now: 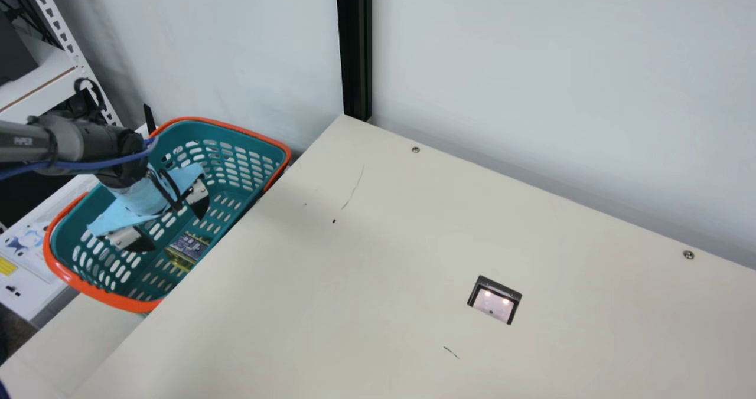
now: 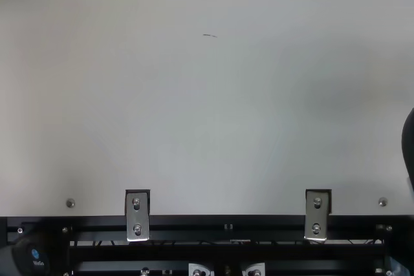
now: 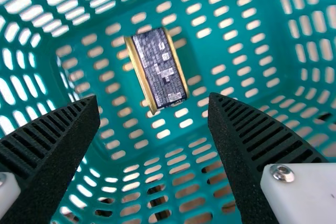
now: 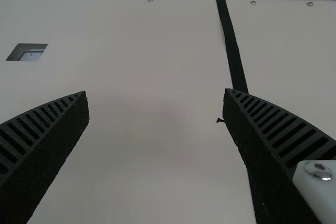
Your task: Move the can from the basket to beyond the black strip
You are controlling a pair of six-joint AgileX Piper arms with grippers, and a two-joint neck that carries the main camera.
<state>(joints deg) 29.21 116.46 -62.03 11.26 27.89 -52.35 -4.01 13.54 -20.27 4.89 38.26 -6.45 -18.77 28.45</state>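
Can (image 3: 159,69) in bskt (image 1: 106,297), L pincer (image 1: 176,231) spread wide

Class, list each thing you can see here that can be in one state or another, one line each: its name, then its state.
Can: lying on its side, ungripped
Basket: upright, holding the can
Left gripper: open
Right gripper: open, empty
Black strip: flat on the table
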